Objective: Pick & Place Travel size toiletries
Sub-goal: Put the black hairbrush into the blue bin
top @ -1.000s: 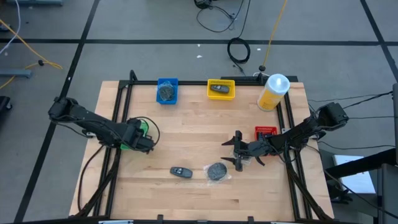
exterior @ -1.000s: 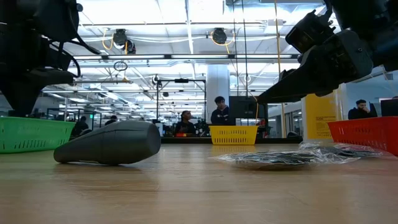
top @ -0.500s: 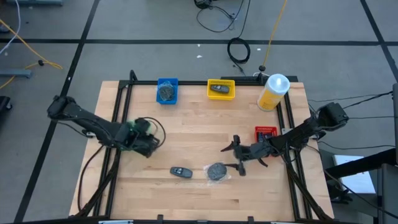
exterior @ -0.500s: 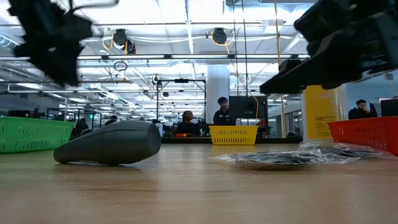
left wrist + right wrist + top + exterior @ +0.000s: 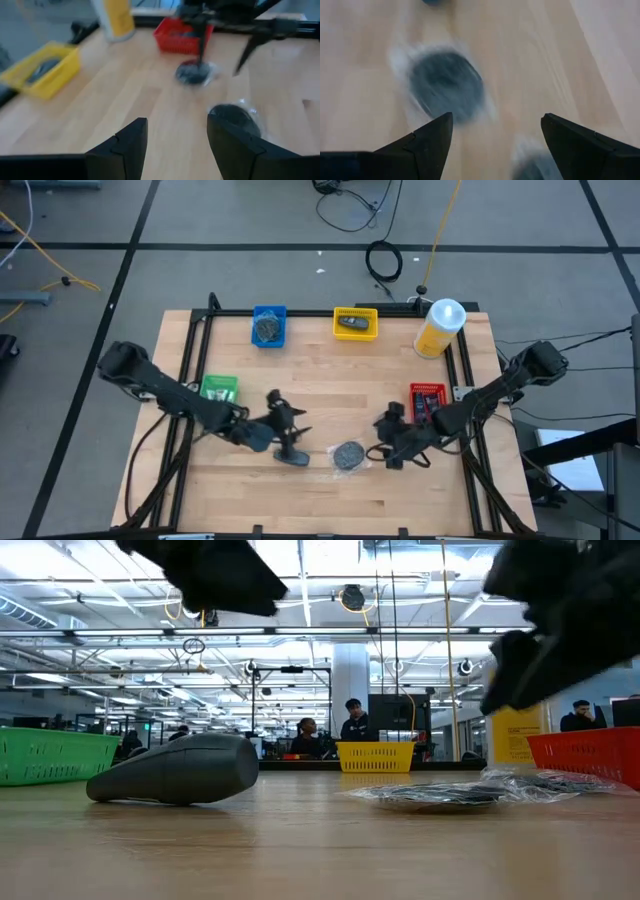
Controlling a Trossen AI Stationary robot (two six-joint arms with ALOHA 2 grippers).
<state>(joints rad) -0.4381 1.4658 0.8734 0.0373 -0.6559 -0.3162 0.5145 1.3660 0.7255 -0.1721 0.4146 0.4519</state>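
A dark oblong mini bottle (image 5: 292, 458) (image 5: 175, 772) lies on its side on the wooden table, near the near edge. To its right lies a flat grey disc in clear wrap (image 5: 348, 455) (image 5: 440, 795) (image 5: 445, 85). My left gripper (image 5: 287, 428) (image 5: 175, 145) is open and hovers high over the table on the far side of the bottle (image 5: 235, 117). My right gripper (image 5: 386, 442) (image 5: 495, 145) is open and low over the table, just right of the disc. Neither touches anything.
Along the far edge stand a blue tray with a disc (image 5: 268, 327), a yellow tray with a dark item (image 5: 355, 323) and a tall yellow bottle (image 5: 440, 328). A green tray (image 5: 218, 388) sits at the left, a red tray (image 5: 427, 394) at the right.
My left gripper has swung from over the green tray at the table's left toward the middle and the near edge, ending above the dark bottle. My right gripper has shifted a little toward the near edge and stayed at about the same height beside the disc. Bottle and disc have stayed put.
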